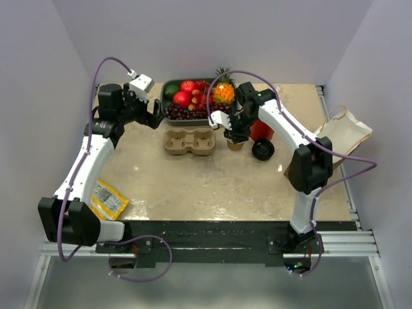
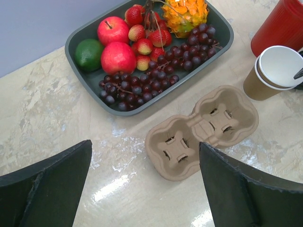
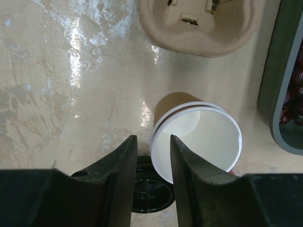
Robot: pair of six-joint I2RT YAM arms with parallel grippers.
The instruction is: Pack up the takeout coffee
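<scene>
Right hand (image 3: 154, 139) was half-closed astride the rim of the cup (image 3: 201, 135); gripping or not, I couldn't tell. Cup stood on the bench (image 3: 57, 71) beside the carrier (image 3: 199, 23), lid (image 3: 147, 194) lying off by it. Needed a soft pinch, no crushing, then a straight lift. Left hand (image 2: 145, 146) gaped open.

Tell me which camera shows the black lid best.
Top external: the black lid lies in plain view right of the cup. Right wrist shows only part, between its fingers; left wrist doesn't show it.
</scene>
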